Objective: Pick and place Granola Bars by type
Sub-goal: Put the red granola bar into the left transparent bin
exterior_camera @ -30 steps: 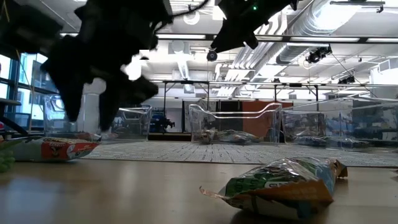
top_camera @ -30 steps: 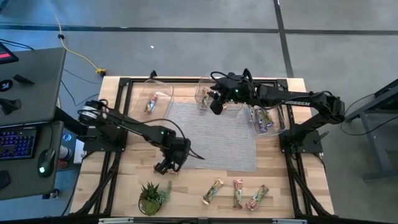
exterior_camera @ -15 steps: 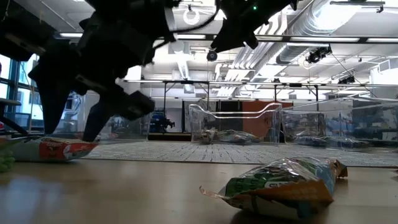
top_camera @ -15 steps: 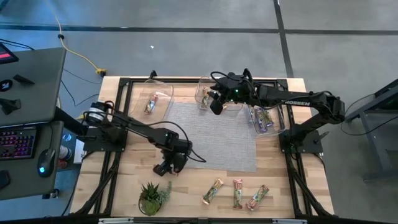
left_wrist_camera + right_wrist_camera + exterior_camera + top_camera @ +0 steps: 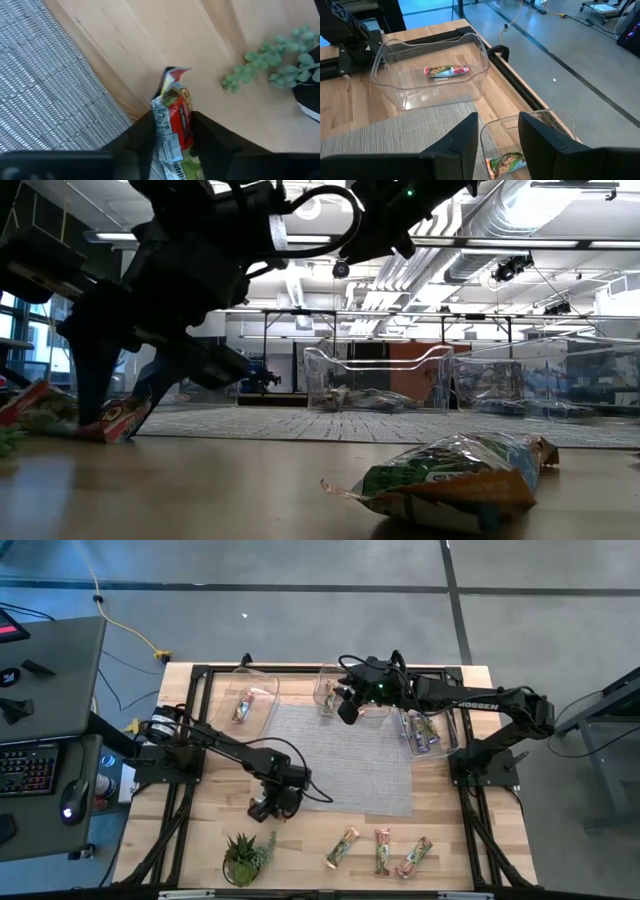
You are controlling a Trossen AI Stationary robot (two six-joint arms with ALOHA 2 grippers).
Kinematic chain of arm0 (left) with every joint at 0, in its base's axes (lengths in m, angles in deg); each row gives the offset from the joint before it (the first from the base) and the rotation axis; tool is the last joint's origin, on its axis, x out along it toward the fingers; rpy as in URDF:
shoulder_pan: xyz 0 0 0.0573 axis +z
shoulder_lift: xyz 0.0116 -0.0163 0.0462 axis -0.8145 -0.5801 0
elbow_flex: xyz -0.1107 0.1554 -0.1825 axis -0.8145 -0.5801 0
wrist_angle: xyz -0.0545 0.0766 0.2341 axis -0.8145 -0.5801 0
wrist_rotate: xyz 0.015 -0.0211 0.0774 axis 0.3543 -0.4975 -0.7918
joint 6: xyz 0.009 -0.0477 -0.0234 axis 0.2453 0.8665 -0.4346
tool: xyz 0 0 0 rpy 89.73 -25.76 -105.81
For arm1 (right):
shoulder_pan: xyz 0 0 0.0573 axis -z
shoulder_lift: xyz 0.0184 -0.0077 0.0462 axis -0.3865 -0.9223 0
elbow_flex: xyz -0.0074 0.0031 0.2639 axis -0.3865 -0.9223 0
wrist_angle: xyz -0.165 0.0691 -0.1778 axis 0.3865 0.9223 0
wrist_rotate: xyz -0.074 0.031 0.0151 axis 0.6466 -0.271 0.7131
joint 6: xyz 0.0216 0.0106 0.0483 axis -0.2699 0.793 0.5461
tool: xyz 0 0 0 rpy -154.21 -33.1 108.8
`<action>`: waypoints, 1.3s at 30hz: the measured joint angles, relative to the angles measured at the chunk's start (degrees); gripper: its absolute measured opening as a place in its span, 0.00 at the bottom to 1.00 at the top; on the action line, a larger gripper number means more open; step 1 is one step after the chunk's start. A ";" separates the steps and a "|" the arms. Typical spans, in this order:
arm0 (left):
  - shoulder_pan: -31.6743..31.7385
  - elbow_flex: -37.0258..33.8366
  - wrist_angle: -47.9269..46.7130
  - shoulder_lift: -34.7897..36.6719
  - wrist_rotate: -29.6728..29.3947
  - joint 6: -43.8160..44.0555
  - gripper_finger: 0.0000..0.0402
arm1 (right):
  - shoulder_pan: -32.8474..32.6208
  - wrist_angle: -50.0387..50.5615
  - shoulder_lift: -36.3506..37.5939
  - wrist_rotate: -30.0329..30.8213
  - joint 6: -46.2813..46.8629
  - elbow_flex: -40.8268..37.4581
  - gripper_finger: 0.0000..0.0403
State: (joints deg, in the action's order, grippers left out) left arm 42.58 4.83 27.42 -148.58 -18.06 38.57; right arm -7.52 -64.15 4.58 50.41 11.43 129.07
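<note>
A red-wrapped granola bar (image 5: 172, 125) lies on the wood by the grey mat's near left corner. My left gripper (image 5: 268, 808) is down on it and shut on it. In the low view the bar (image 5: 55, 410) sits tilted. My right gripper (image 5: 347, 708) hangs open above the middle clear tub (image 5: 333, 680) at the far side, nothing between its fingers. Three more bars (image 5: 382, 851) lie flat near the table's front edge, and one green-orange bar (image 5: 450, 475) shows close in the low view. My left gripper pinches the red bar's two long sides (image 5: 161, 117) between its two fingers, which lie across the bar. The fingers slant down from the table's far right. The bar's crimped end (image 5: 172, 75) sticks out past the fingertips. The bar is tilted, its lower end (image 5: 115, 425) on the table.
Three clear tubs stand along the far edge: the left tub (image 5: 262, 685) holds a red bar, the right tub (image 5: 447, 735) holds several bars. A small potted plant (image 5: 243, 858) stands close to my left gripper, nearer the front edge. The grey mat (image 5: 345, 755) covers the middle.
My left gripper has come down onto the red bar and its fingers have closed on it. The bar, which lay flat, is now tipped with one end raised.
</note>
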 joint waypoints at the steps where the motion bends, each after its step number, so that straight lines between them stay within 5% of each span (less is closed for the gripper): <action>1: 0.04 -0.01 0.04 -0.03 0.00 0.01 0.26 | 0.01 0.00 0.00 0.00 -0.01 0.00 0.31; 5: 0.08 0.83 -1.99 0.34 -0.31 0.01 0.11 | 0.01 0.00 0.00 0.00 -0.01 0.00 0.31; 10: -0.05 8.92 -18.06 0.99 -7.60 -1.02 0.04 | 0.01 0.14 0.00 0.00 -0.01 0.02 0.31; 18: 0.78 24.79 -50.72 1.24 -42.36 4.02 0.09 | -0.01 1.42 0.00 0.00 -0.01 0.02 0.31; 22: 5.33 27.42 -56.69 2.88 -51.35 9.56 0.10 | -0.01 3.12 0.00 -0.02 -0.01 0.02 0.31; 29: 21.09 23.86 -53.81 9.90 -53.36 12.50 0.10 | 0.16 3.87 0.00 -3.84 -2.06 0.02 0.31; 34: 33.07 19.24 -41.40 13.84 -42.75 12.58 0.10 | -1.52 3.71 0.00 -4.83 -9.54 0.02 0.31; 39: 42.37 14.23 -32.85 14.39 -41.65 16.15 0.10 | -3.64 3.39 0.00 -1.79 -9.18 0.02 0.31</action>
State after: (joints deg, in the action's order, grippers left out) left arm 84.95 19.06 -5.43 -134.19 -59.71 54.72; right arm -11.16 -60.76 4.58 48.62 2.25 129.09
